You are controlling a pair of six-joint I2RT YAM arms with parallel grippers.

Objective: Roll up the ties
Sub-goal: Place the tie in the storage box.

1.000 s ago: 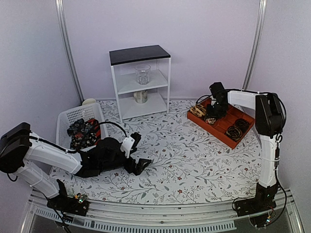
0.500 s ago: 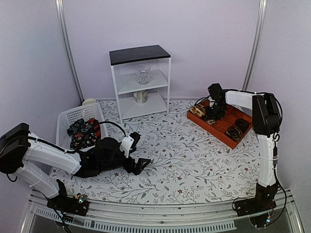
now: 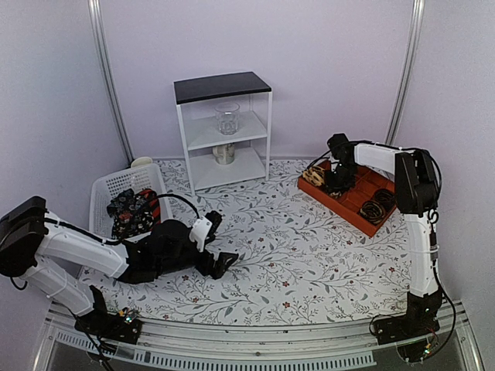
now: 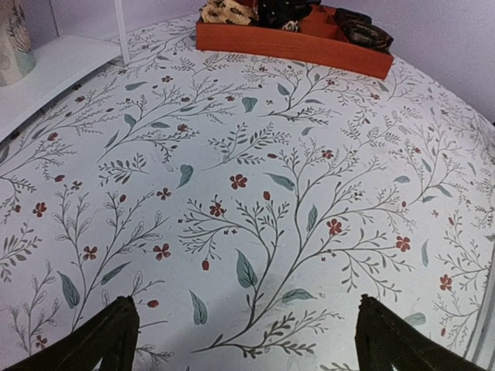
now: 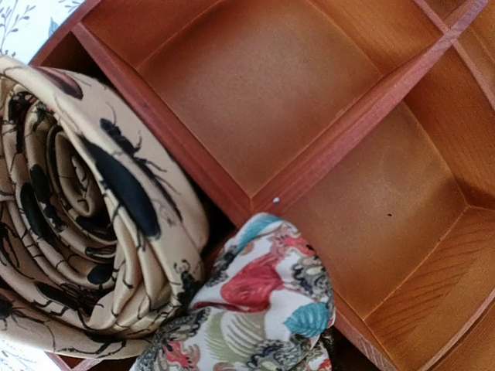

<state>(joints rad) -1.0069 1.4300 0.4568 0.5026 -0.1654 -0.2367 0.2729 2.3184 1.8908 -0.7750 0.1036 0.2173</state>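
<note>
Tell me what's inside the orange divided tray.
In the tray: a rolled tan beetle-print tie, a colourful patterned tie beside it, two dark rolled ties at the right end, and bare compartments. The right gripper covers whatever lies beneath it.

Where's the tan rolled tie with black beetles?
Right wrist view, left: the tan beetle-print tie sits rolled at the end of the red tray, beside a floral tie.

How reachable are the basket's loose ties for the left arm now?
Probably reachable: the open-topped basket sits beside that arm and the ties are uncovered, though the open left claw points away and would need swinging back.
</note>
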